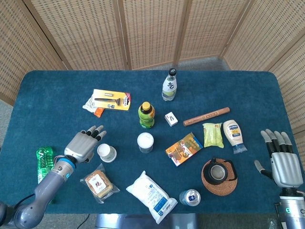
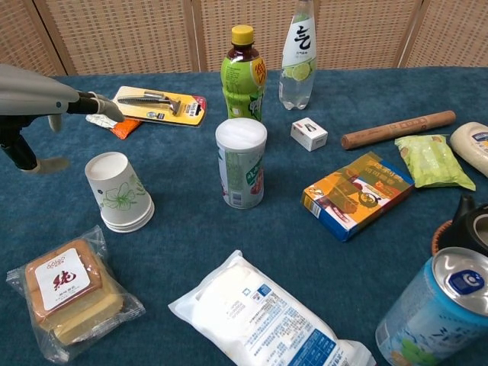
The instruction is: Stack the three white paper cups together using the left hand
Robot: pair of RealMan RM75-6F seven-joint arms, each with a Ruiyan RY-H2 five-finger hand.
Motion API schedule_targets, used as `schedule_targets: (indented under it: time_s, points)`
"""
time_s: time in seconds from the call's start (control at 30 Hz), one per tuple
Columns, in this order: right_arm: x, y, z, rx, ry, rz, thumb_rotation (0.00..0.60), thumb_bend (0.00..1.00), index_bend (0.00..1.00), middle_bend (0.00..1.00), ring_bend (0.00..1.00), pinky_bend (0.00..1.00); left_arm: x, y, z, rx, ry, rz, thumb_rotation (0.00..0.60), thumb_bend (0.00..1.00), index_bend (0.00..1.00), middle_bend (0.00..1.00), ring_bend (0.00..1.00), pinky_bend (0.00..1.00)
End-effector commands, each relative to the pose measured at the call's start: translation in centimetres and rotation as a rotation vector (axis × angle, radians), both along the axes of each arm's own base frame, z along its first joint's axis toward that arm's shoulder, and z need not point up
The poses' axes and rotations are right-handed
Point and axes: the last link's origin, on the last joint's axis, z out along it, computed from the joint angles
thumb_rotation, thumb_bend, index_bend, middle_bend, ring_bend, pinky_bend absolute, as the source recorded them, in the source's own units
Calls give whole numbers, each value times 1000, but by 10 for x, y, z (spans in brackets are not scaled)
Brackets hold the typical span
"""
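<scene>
Head view high, straight down over the table (image 1: 47,86); chest view low, close, across the same tabletop.

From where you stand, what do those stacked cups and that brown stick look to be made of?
The stacked cups look like matte white paper: thin rolled rims, printed green flowers. The brown stick looks like wood, a smooth, even cylinder, though plastic can't be excluded.

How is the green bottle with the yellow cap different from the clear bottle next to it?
The green bottle is short and wide; the clear bottle is taller and slimmer. The green bottle has a yellow cap; the clear bottle's cap looks dark in the head view. The green bottle's label is bright green with orange; the clear bottle's is white with a lime picture. Both stand upright on the blue table, close together but apart.
</scene>
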Motion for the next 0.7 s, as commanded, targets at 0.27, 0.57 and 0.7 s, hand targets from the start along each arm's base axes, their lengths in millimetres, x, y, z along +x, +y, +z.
schedule_targets:
  time_s: [0.27, 0.57, 0.7]
  points:
    - [-1, -1, 4, -14, 3, -2, 600, 309, 5, 0, 0, 0, -1, -3, 22, 73, -50, -24, 600, 505, 0, 0, 0, 267]
    - [-2, -1, 7, -28, -2, -7, 600, 311, 5, 0, 0, 0, -33, -34, 62, 218, -109, -83, 600, 504, 0, 0, 0, 263]
    - [-2, -1, 8, -29, -1, -9, 600, 312, 5, 0, 0, 0, -60, -54, 80, 292, -146, -75, 600, 504, 0, 0, 0, 259]
